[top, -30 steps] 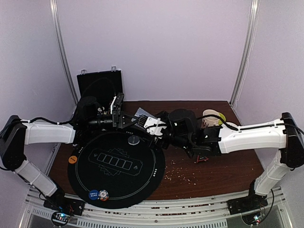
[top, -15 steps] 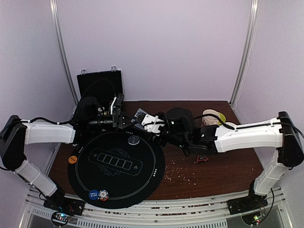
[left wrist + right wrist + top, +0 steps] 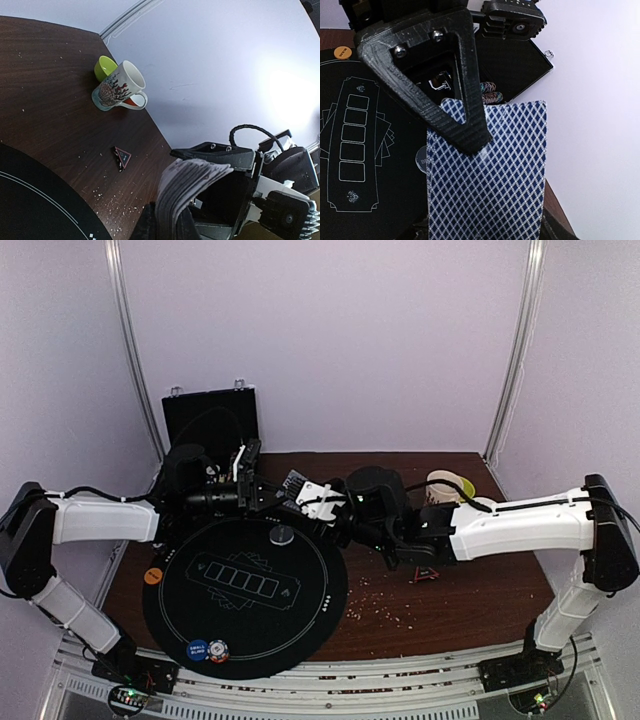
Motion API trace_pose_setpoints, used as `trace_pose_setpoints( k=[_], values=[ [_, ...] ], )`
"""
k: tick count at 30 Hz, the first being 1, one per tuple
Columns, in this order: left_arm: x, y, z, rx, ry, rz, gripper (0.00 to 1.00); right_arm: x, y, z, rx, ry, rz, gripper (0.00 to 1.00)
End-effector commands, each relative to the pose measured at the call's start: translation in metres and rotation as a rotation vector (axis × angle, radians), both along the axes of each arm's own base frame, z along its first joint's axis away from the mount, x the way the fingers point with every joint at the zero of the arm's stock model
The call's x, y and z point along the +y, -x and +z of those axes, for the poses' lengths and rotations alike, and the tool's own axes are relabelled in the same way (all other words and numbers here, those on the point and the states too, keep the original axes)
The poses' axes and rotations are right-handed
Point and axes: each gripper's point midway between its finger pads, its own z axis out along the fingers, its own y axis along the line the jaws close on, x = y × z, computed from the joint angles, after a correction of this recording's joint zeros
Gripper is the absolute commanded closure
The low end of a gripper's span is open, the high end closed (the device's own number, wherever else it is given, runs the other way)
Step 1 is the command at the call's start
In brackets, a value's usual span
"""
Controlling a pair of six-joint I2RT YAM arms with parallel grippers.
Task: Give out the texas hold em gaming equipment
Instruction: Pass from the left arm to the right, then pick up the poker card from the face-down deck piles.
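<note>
cards (image 3: pixel 187 187) edge-on, seemingly between jaws | mug (image 3: pixel 117 87) standing on table (image 3: pixel 50 110)

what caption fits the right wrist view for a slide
Right gripper at a blue diamond-backed card, black mat and chip case behind.

Smooth cards (image 3: pixel 490 170), dark wood table (image 3: pixel 45 75), glossy mug (image 3: pixel 117 87)

Btm of card (image 3: pixel 487 175) cut off by frame edge — clear disc (image 3: pixel 421 160) mostly hidden behind it.
</note>
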Motion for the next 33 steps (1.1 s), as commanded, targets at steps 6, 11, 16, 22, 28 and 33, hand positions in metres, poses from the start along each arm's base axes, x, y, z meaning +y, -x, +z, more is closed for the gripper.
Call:
trace_pose_setpoints(
  k=[6, 11, 16, 22, 28, 33],
  values=[
    [-0.001, 0.000, 0.011, -0.118, -0.006, -0.022, 0.54, 0.004, 0.018, -0.009, 0.134, 0.074, 0.083, 0.51],
    [0.003, 0.004, 0.015, -0.202, -0.094, -0.043, 0.32, -0.003, 0.033, -0.018, 0.228, 0.114, 0.135, 0.51],
    [0.005, 0.007, -0.001, -0.279, -0.231, -0.098, 0.30, -0.004, 0.046, -0.020, 0.275, 0.135, 0.187, 0.50],
    [0.009, 0.023, -0.008, -0.378, -0.290, -0.204, 0.20, 0.000, 0.045, -0.017, 0.285, 0.151, 0.195, 0.50],
    [0.015, 0.016, -0.027, -0.403, -0.374, -0.173, 0.16, 0.006, 0.046, -0.016, 0.282, 0.149, 0.208, 0.50],
    [0.014, 0.013, -0.034, -0.372, -0.388, -0.173, 0.30, 0.008, 0.046, -0.015, 0.269, 0.154, 0.206, 0.50]
  ],
)
